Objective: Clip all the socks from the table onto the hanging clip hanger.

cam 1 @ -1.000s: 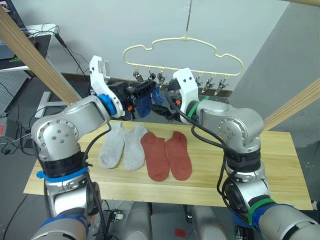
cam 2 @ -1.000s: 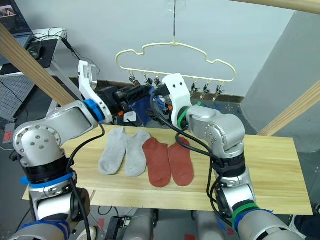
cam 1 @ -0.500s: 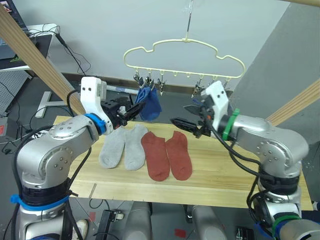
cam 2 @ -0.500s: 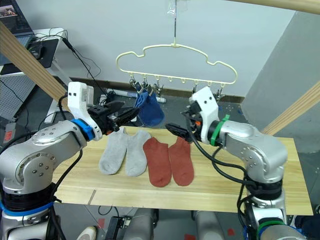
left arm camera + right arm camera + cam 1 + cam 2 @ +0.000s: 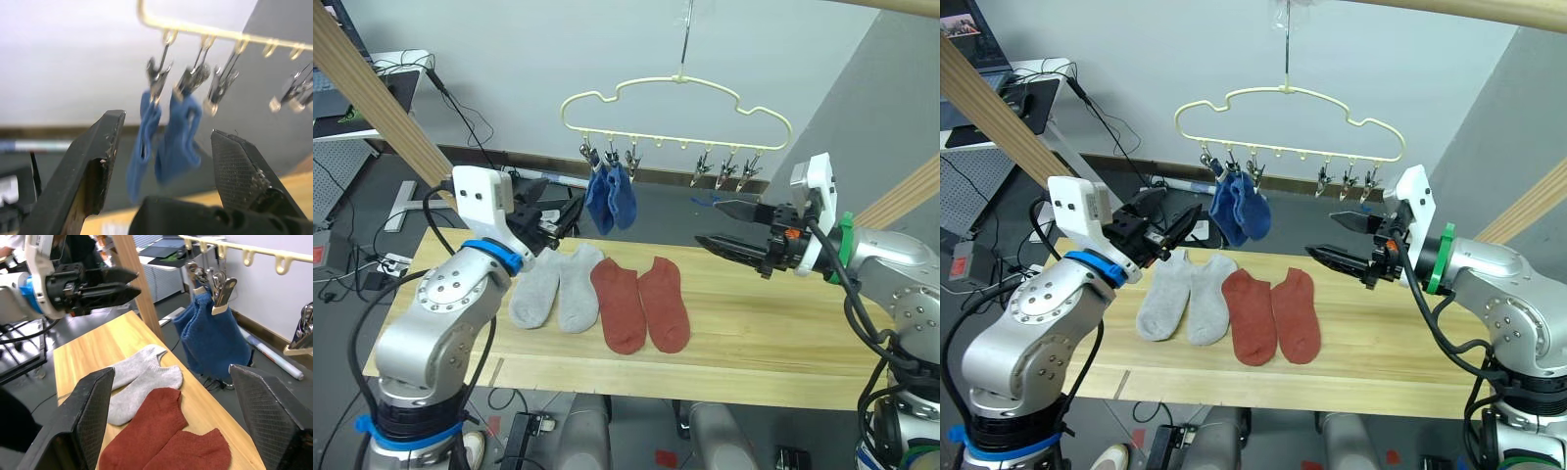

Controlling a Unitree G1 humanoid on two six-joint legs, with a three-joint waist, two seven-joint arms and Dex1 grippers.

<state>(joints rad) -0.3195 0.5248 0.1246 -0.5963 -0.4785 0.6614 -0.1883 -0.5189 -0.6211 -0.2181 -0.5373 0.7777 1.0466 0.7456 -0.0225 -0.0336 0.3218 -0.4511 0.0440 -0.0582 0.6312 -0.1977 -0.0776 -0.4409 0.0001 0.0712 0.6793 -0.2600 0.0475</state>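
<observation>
On clip hanger (image 5: 675, 103) 2 blue socks (image 5: 610, 199); no readable labels; L (image 5: 551, 215) & R fingers (image 5: 729, 227) spread.

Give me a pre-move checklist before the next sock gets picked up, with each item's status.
1. Both blue socks hang from clips on the hanger: ok.
2. Left gripper open and holding nothing: ok.
3. Right gripper open and holding nothing: ok.
4. Grey socks lie flat on the table, uncovered: ok.
5. Red socks lie flat beside them, uncovered: ok.
6. Free clips remain on the hanger: ok, though whether they number four, cannot tell.
</observation>
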